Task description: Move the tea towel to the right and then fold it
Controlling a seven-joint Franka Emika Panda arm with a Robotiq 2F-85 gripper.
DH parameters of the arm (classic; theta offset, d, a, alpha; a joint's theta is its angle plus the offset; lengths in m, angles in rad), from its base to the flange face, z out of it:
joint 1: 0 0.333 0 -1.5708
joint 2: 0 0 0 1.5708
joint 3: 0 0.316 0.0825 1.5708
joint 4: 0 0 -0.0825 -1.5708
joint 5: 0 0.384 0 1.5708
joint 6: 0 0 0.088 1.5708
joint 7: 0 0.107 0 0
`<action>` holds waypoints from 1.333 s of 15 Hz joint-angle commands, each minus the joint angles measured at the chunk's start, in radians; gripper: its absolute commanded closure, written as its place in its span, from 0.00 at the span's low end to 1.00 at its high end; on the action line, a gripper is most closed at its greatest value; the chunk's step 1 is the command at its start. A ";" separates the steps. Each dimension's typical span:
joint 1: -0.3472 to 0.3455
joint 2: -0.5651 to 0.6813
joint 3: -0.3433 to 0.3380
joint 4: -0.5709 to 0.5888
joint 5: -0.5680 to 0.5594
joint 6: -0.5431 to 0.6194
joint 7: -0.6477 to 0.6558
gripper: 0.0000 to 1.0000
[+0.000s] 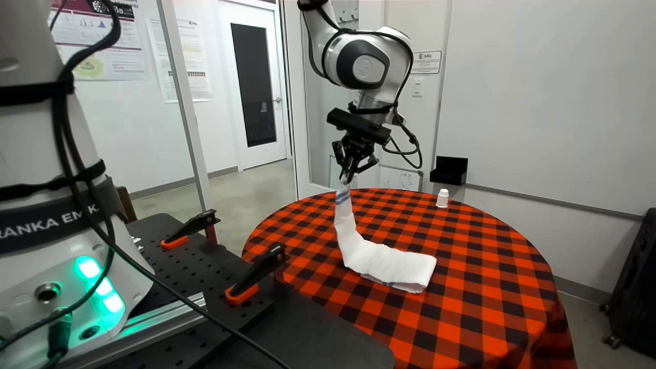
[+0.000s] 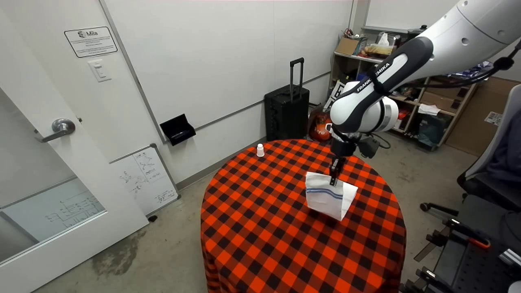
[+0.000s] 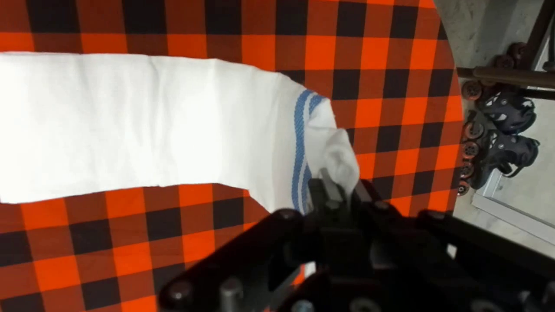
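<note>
The tea towel is a long narrow white strip with blue stripes near its raised end, seen in both exterior views [image 1: 387, 264] [image 2: 323, 201] and in the wrist view [image 3: 173, 125]. My gripper [image 1: 347, 178] is shut on that end and holds it above the table. The raised part hangs down from the fingers, and the rest lies flat on the checked tablecloth. The gripper also shows in an exterior view [image 2: 334, 179] and in the wrist view [image 3: 344, 188], where a bunched bit of cloth sits between the fingertips.
A round table with a red-and-black checked tablecloth [image 1: 492, 287] lies under the towel. A small white bottle-like object [image 1: 443, 198] stands near its far edge, also in an exterior view [image 2: 260, 150]. The robot's black mounting table with clamps [image 1: 256, 271] adjoins it.
</note>
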 commanded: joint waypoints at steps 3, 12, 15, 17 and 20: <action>-0.029 0.043 -0.062 0.050 -0.016 0.066 0.056 0.98; -0.035 0.021 -0.161 0.038 -0.161 0.168 0.180 0.98; -0.026 0.039 -0.173 0.047 -0.222 0.168 0.224 0.98; -0.009 0.060 -0.190 0.061 -0.264 0.177 0.266 0.98; 0.027 0.103 -0.229 0.102 -0.340 0.198 0.338 0.98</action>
